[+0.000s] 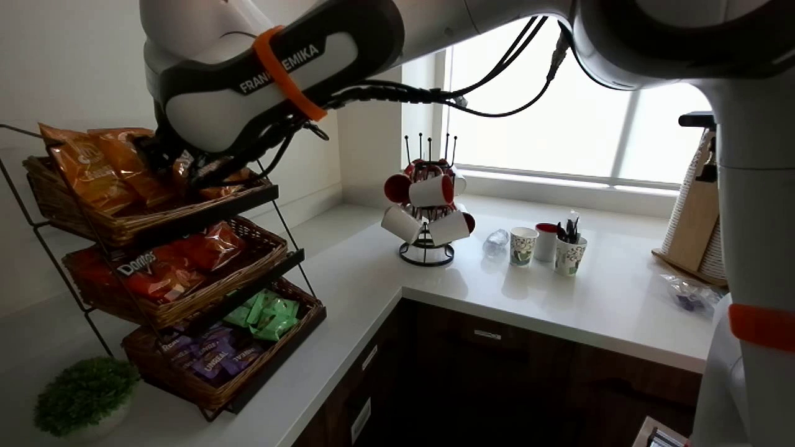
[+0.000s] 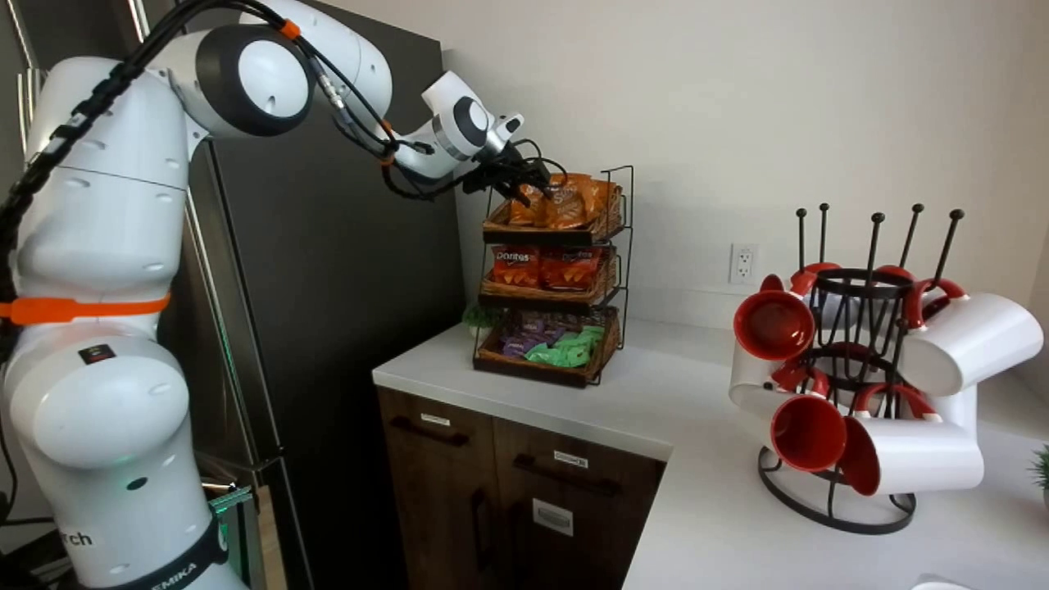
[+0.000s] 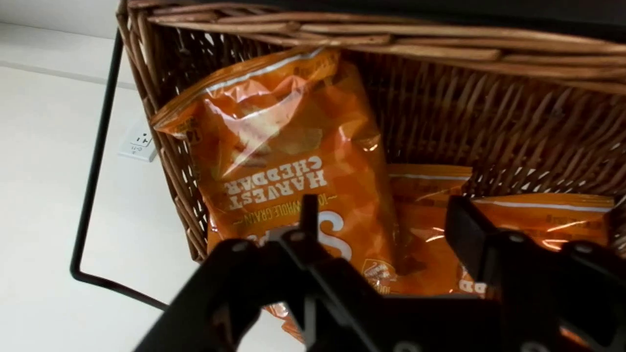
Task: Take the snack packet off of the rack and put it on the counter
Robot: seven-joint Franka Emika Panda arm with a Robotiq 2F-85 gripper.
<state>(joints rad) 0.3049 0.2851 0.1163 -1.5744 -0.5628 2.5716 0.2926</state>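
snack packet (image 3: pixel 279 146): orange-brown foil, shiny, creased, marked "harvest cheddar", lettering upside down in the wrist view; one of several alike, lodged in the top tray of the rack (image 2: pixel 537 306). hand (image 3: pixel 383 204): black, two-fingered, at the top tray; released, its fingers (image 3: pixel 309 217) well parted, orange foil showing beyond the gap; snack packet toward ten o'clock from the fingertips; whether they touch the foil, cannot tell. further orange packets (image 3: pixel 420 210): same tray, toward three o'clock in the wrist view, partly hidden by the hand. rack: three stepped tiers, dark wire, brown woven trays, standing on the counter (image 1: pixel 345 279). red packets (image 2: pixel 567 269): middle tray, marked "doritos". purple packets (image 2: pixel 527 338): bottom tray, with green packets (image 2: pixel 569 349) toward three o'clock of them in an exterior view. counter: white, l-shaped, above dark brown cabinets (image 2: pixel 442 492). mug tree (image 2: pixel 866 288): black wire, at roughly three o'clock from the rack in both exterior views, hung with white mugs (image 2: pixel 926 455), red inside. paper cups (image 1: pixel 523 251): two, patterned, between three and four o'clock from the mug tree in an exterior view; the farther holds dark utensils (image 1: pixel 568 233). plant (image 1: pixel 87 392): green, pale pot, at seven o'clock from the rack in an exterior view. arm (image 2: pixel 106 213): white and black, orange straps, standing at nine o'clock in an exterior view.
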